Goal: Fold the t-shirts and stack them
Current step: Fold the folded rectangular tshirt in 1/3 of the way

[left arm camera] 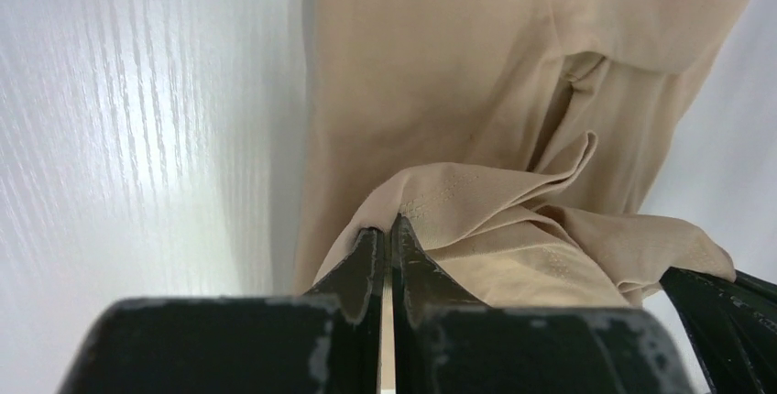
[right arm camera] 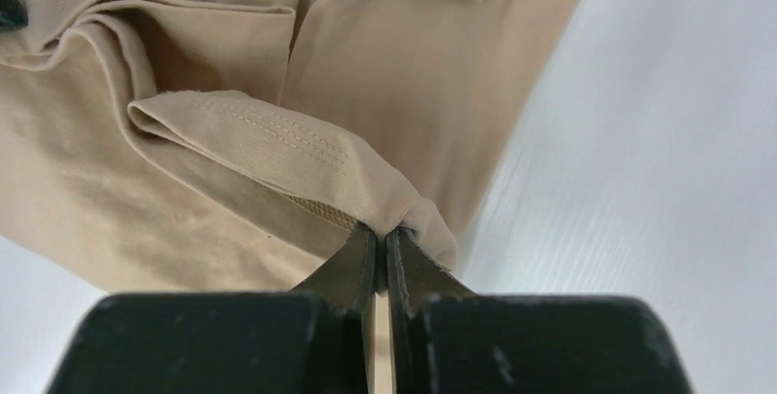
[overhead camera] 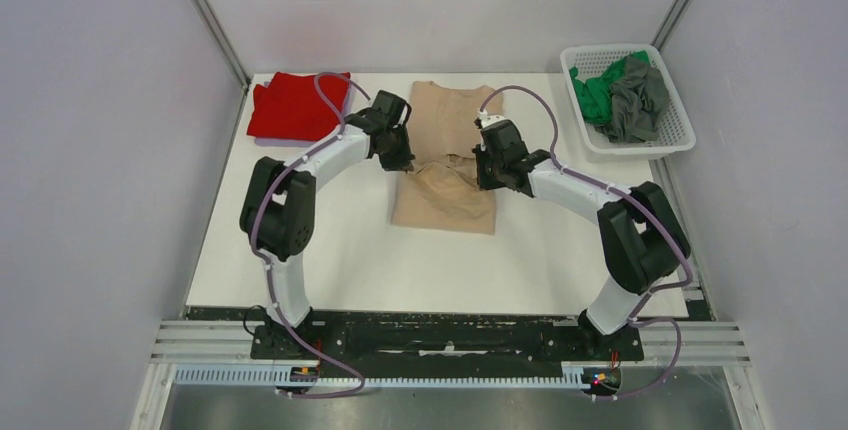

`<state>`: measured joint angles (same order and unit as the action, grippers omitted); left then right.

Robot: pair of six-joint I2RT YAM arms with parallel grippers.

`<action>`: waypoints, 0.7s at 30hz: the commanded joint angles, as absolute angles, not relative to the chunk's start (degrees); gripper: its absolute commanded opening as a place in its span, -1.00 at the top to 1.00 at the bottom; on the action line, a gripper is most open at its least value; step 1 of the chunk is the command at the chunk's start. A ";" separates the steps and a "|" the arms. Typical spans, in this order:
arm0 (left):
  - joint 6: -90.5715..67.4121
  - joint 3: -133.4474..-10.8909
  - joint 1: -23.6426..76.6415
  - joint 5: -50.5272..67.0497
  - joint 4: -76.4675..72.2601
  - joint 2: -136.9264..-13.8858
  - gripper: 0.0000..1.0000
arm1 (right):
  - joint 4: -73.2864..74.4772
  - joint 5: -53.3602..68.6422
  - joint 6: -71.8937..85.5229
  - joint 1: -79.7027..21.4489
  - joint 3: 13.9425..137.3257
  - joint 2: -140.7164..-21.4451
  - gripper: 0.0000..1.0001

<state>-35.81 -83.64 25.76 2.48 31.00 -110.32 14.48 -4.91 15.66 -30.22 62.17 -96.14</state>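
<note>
From above, the beige t-shirt (overhead camera: pixel 445 205) lies mid-table, with the red t-shirt (overhead camera: pixel 297 105) off at ten o'clock. At the left wrist, the left gripper (left arm camera: pixel 385 231) is pinched tight on its hem fold. At the right wrist, the right gripper (right arm camera: pixel 380 234) is clamped tight on the hem too.

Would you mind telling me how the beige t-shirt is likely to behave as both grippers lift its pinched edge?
Probably floppy: the beige t-shirt buckles into soft folds between the left gripper and right gripper. Likely light, since thin fingertip pinches hold its hem. Unheld parts would likely sag.
</note>
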 commanded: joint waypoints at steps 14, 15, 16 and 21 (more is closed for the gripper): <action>-33.53 -97.15 22.85 1.61 35.02 -117.45 -0.74 | 10.34 -4.39 18.31 -24.91 71.60 -104.08 -0.20; -33.19 -97.29 22.70 1.05 35.04 -116.58 -0.99 | 10.24 -5.00 18.53 -24.72 71.59 -103.41 -0.43; -33.06 -97.19 22.59 0.51 35.14 -115.48 -0.99 | 10.26 -5.99 18.63 -24.62 71.38 -102.41 -0.58; -32.68 -93.18 22.39 0.21 35.79 -109.14 -0.99 | 9.33 -6.73 17.82 -24.61 66.12 -96.16 -0.96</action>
